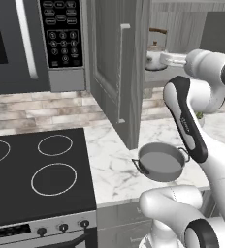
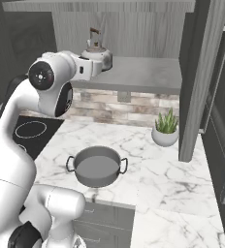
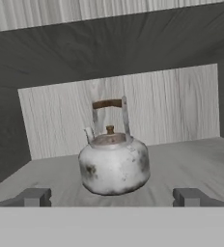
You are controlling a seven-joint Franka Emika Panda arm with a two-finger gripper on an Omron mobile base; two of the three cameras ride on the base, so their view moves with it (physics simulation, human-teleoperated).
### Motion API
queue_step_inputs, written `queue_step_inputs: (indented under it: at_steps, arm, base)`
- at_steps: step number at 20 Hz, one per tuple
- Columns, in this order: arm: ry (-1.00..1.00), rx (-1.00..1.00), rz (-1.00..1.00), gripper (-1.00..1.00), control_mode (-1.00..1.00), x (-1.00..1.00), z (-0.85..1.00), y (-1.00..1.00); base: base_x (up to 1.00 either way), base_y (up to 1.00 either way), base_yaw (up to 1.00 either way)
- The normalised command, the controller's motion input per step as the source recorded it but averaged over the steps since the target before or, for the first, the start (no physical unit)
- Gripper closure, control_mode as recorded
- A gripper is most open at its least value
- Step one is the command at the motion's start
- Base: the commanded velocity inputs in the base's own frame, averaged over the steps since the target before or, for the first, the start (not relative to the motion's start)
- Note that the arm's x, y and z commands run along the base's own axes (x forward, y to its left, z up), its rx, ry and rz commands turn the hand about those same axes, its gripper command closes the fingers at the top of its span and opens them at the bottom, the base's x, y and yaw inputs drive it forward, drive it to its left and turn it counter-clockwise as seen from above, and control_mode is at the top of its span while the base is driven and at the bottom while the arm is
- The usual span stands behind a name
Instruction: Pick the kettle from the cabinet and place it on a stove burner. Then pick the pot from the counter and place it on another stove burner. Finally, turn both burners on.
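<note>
Hand view first: we see our gripper [image 3: 112,197] w/ jaws spread fully wide, nothing between them; the two fingertips [image 3: 34,197] flank the kettle [image 3: 114,164] w/o touching it. Kettle stands upright on the cabinet [image 3: 181,159] shelf, just ahead of the fingertips, arched brown handle up, spout toward its left; grey wood-grain back panel behind it.

Left base view, near to far from the kettle as landmark: pot [image 1: 161,161] sits on the counter [image 1: 114,164] well below the kettle, upright, nothing in it; black cooktop lies left of the pot, w/ the stove burner [image 1: 55,145] ring at its rear and a larger ring [image 1: 54,178] in front; neither ring carries anything. Cabinet door [image 1: 117,68] hangs open btwn kettle and microwave [image 1: 34,43].

Right base view: small potted plant [image 2: 166,129] on the counter, below and right of the kettle; arm reaches into the cabinet at kettle height.
</note>
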Motion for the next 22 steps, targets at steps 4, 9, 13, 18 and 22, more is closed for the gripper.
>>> queue_step_inputs:
  at_steps: [4, 9, 13, 18, 22]
  arm:
    - [-0.01, 0.00, 0.00, -1.00, -1.00, 0.09, -0.04, 0.00]
    - [0.00, 0.00, 0.00, -1.00, -1.00, 0.26, 0.00, 0.00]
    - [0.00, 0.00, 0.00, -1.00, -1.00, 0.36, 0.00, 0.00]
    - [0.00, 0.01, 0.00, -1.00, -1.00, 0.30, 0.00, 0.00]
    - [0.00, 0.00, 0.00, -1.00, -1.00, 0.25, 0.00, 0.00]
  base:
    - [0.00, 0.00, 0.00]
    - [0.00, 0.00, 0.00]
    - [0.00, 0.00, 0.00]
    - [0.00, 0.00, 0.00]
    - [0.00, 0.00, 0.00]
